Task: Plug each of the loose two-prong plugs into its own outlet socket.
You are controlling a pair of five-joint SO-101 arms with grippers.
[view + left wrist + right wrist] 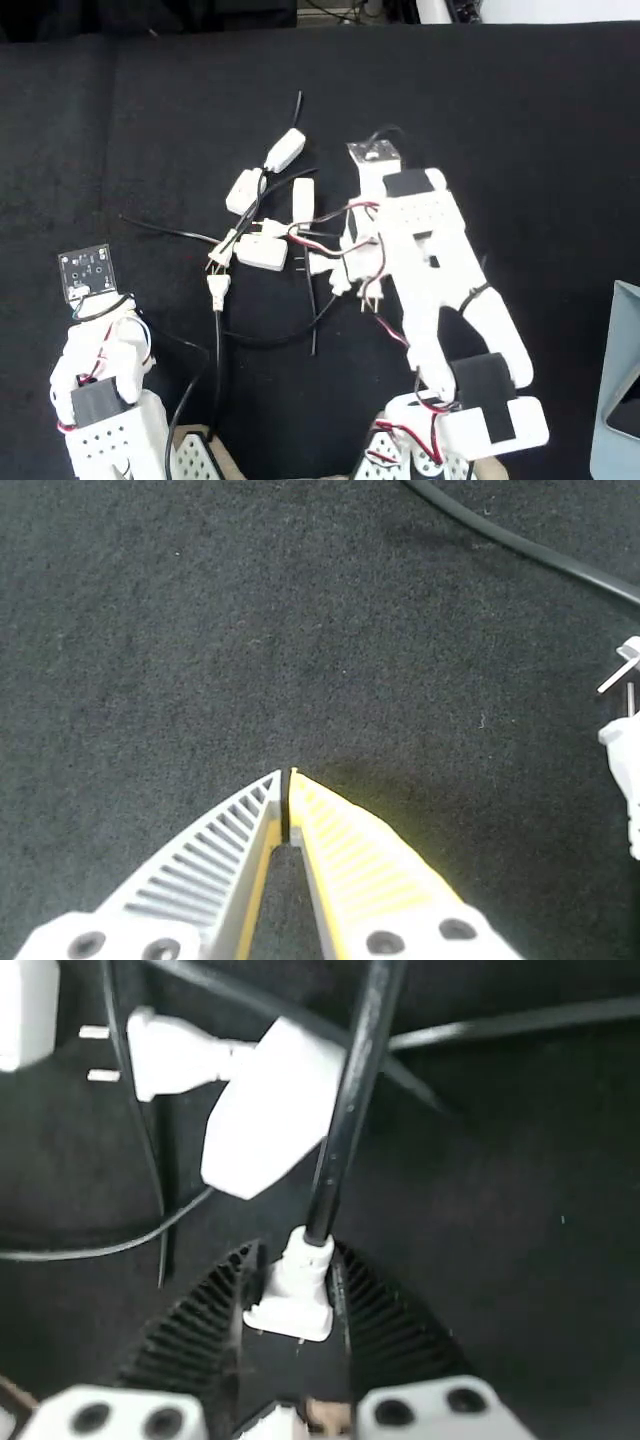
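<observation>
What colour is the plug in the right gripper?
White plug on a black cord; right wrist view.

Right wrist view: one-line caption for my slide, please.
Right gripper shut on a white plug, its black cord running past a white block and another loose plug.

- From above, my right arm (430,260) covers its own gripper, and the cables (330,235) vanish beneath it.
- The plug (290,1310) is pinched in my right gripper (295,1260). Its prongs sit low between the fingers, too hidden and blurred to make out.
- The socket (270,1110) behind the plug's cable is blurred, so I cannot tell where its slots are.
- A white block (22,1010) is cut off at a corner. I cannot tell whether it is a socket or a plug.
- In my left wrist view the edge cuts a loose plug (628,770), leaving only the prongs and a sliver of body.
- A grey thing (620,390) is cut by the right edge of the high view, and I cannot tell what it is.
</observation>
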